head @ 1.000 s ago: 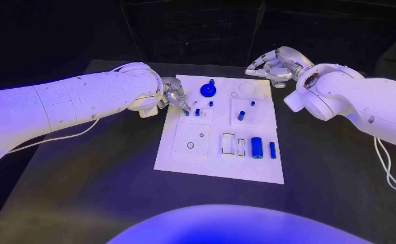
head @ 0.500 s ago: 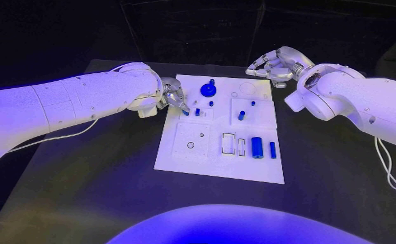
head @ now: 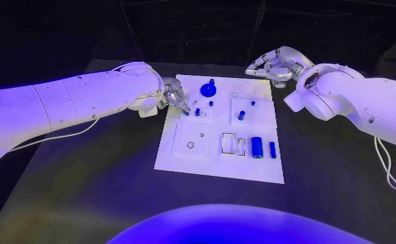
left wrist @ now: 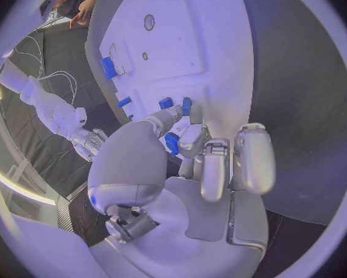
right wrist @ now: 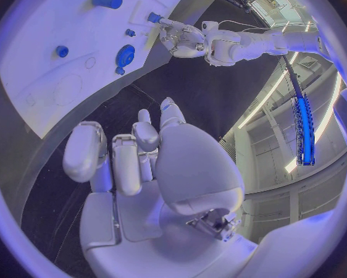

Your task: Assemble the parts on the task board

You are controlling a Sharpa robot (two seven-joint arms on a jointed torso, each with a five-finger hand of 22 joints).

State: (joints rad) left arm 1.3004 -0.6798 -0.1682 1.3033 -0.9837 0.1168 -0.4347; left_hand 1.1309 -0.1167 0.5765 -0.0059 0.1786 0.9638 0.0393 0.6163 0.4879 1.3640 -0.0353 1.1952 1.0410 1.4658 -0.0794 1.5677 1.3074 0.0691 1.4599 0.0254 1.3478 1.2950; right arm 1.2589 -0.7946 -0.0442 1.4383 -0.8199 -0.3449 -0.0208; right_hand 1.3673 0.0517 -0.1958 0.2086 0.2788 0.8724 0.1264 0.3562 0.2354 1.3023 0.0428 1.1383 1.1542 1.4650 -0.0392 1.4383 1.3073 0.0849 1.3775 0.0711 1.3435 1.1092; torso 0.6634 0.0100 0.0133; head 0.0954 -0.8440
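Head view: my left hand (head: 173, 96) sits at the board's (head: 216, 166) left edge, fingertips touching a small blue peg (head: 186, 113); whether it grips, I cannot tell. My right hand (head: 272, 66), fingers curled empty, hovers beyond the far right corner.

We see the right hand (right wrist: 142, 160) off the far edge of the white task board (right wrist: 50, 74), fingers curled in, nothing in them. On the board: a blue round disc part (right wrist: 126, 55), a blue cylinder (right wrist: 107, 0) and a small blue peg (right wrist: 62, 51). The left hand (right wrist: 181, 38) sits at the board's other side, fingertips touching a small blue part (right wrist: 154, 18).
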